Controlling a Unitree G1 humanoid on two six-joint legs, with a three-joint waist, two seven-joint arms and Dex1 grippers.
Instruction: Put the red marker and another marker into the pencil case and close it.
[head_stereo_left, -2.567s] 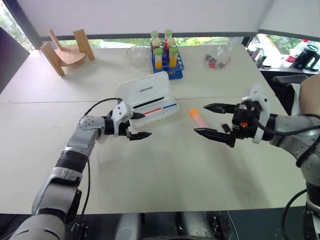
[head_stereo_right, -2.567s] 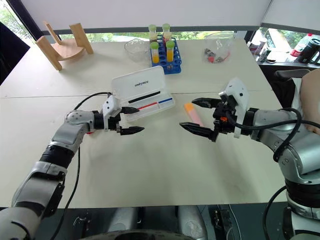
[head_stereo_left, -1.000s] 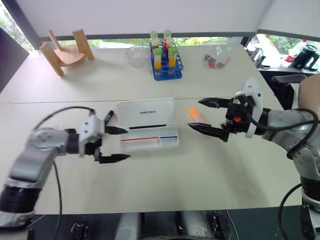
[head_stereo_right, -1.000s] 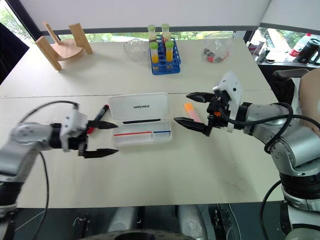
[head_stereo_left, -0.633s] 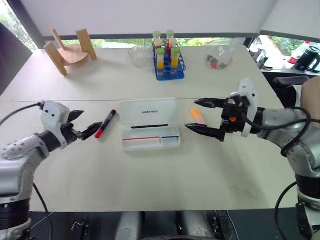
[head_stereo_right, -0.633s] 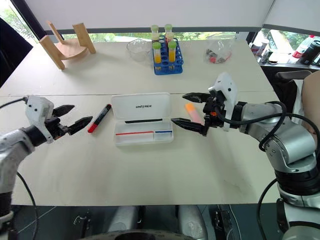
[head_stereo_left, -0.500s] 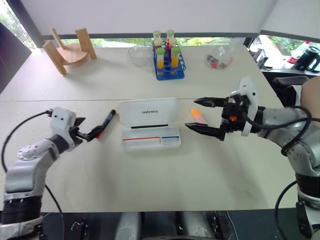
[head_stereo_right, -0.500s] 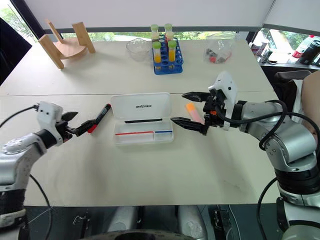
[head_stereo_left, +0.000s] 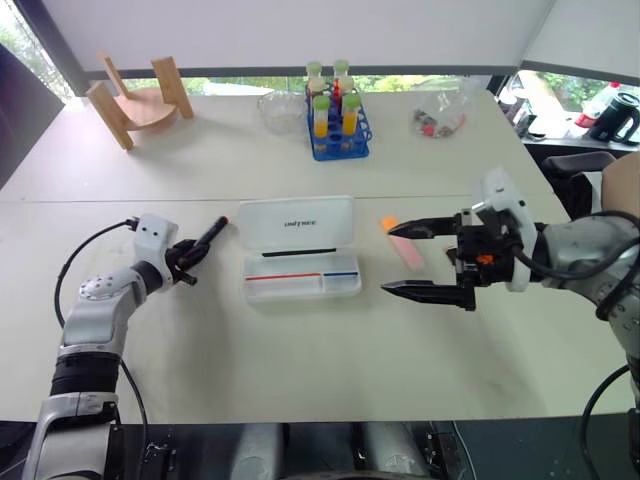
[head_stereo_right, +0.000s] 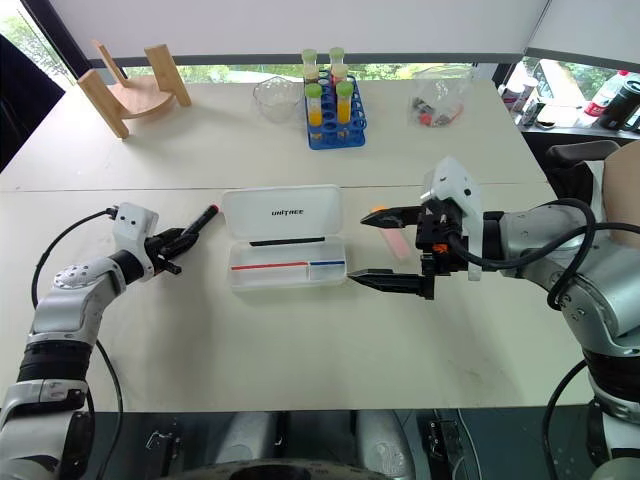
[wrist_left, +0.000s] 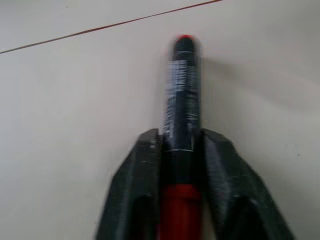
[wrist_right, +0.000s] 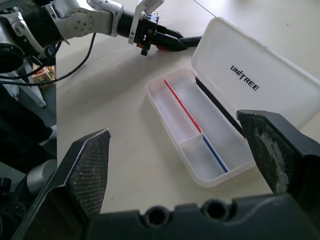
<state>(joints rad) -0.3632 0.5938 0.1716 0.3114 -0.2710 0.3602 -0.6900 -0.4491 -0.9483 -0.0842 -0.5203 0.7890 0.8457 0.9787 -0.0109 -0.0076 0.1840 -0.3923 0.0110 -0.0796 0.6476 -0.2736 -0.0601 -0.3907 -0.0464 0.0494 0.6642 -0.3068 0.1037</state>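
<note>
Far side of white bench: blue rack of capped tubes with yellow liquid, clear glass bowl just beside; curved wooden stand at far left; clear plastic bag at far right.

Silver-grey jointed arms with black cables end in white wrist housings and black two-fingered grippers with cross-hatched pads

The pencil case, white, lies open mid-table, lid back flat. The red marker, black-capped, is held in the left gripper. The pink marker, orange-tipped, lies right of the case.
</note>
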